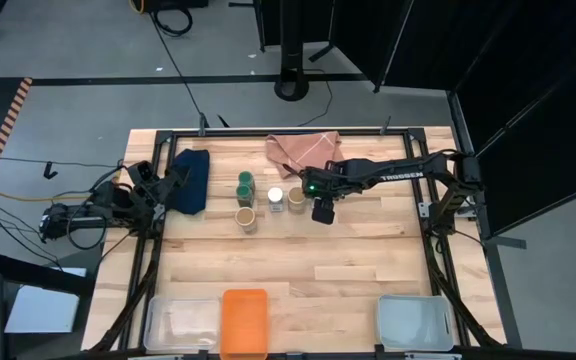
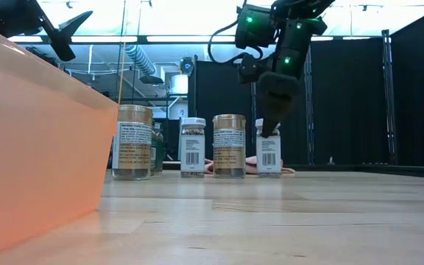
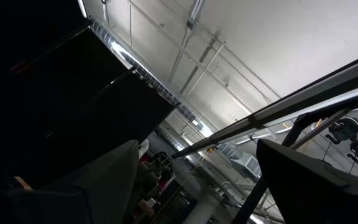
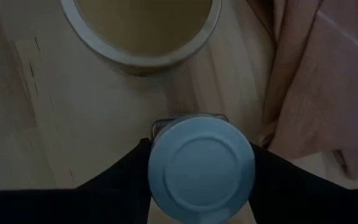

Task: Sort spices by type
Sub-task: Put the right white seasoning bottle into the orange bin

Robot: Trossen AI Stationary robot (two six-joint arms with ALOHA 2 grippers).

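**Right pincer closing on a white-lidded jar, with a neighbour close by**

The right pincer [image 2: 271, 131] is down over a white-lidded jar [image 4: 202, 165] at the right end of the cluster on the desk [image 1: 298, 270], just beside the pink cloth [image 1: 304, 149]. In the right wrist view its 2 fingers flank the lid at either side; whether they already press it I cannot tell. The jar stands on the desk, not lifted.

Near it stand 1 tan-lidded jar [image 1: 296, 197], a 2nd white-lidded jar [image 1: 275, 196], 2 green-lidded jars [image 1: 245, 184] and another tan-lidded jar [image 1: 245, 217].

The left pincer [image 1: 178, 176] waits wide at the desk's left edge over the dark blue cloth [image 1: 191, 180], holding nothing.

Risks, as I judge them:
- A grip high on the lid could let the jar tilt or slip on lifting.
- The nearest tan jar is close; a sideways swing could knock it over.
- The cloth edge beside the jar might snag a finger.
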